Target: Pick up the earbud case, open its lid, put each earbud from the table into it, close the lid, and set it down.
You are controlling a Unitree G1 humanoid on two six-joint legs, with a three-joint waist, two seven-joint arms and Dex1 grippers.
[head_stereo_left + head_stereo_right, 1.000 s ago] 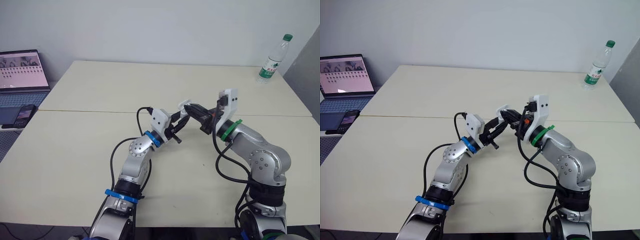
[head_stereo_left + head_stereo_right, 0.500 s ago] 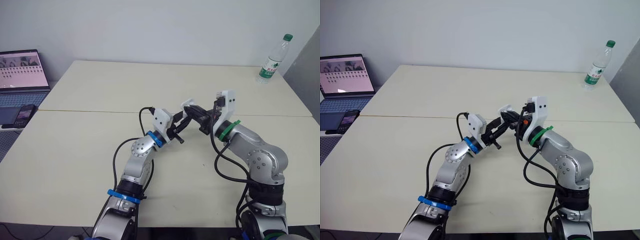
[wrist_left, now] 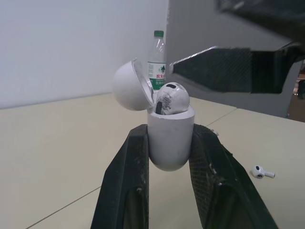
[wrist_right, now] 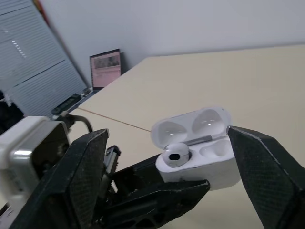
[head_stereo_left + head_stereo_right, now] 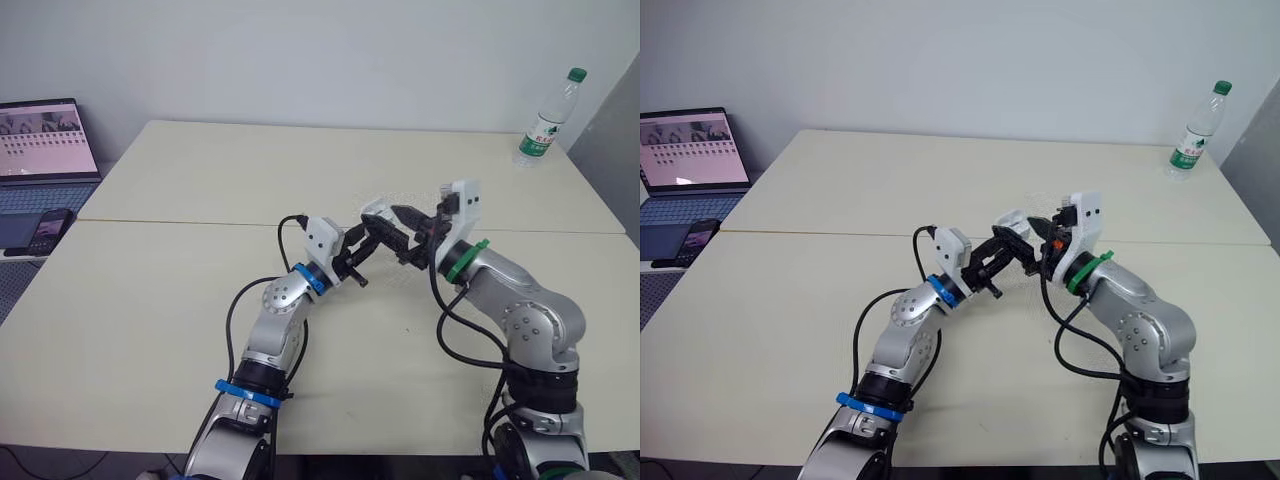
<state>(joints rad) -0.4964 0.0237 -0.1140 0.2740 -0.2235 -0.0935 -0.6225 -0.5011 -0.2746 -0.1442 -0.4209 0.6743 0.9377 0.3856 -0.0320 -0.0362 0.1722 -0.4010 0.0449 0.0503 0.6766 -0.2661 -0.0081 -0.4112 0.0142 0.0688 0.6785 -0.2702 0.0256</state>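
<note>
The white earbud case (image 3: 170,138) is held off the table (image 5: 180,300) between the fingers of my left gripper (image 3: 169,131), which is shut on its body. Its lid (image 3: 127,86) stands flipped open. One white earbud (image 3: 171,98) sits in a slot of the case (image 4: 200,152), its head sticking up; the slot beside it is empty. My right gripper (image 4: 167,136) is open, its two fingers spread wide on either side of the case and holding nothing. A second earbud (image 3: 262,172) lies on the table beyond the case. Both grippers meet above mid-table (image 5: 385,228).
A water bottle (image 5: 545,118) stands at the far right corner of the table. A laptop (image 5: 45,140) and a phone (image 5: 45,230) lie on a side surface to the left. A seam (image 5: 180,222) runs across the tabletop.
My right gripper has opened and let go of the earbud, which now rests in the case. The right arm has drawn back slightly to the right. The left gripper keeps its hold.
</note>
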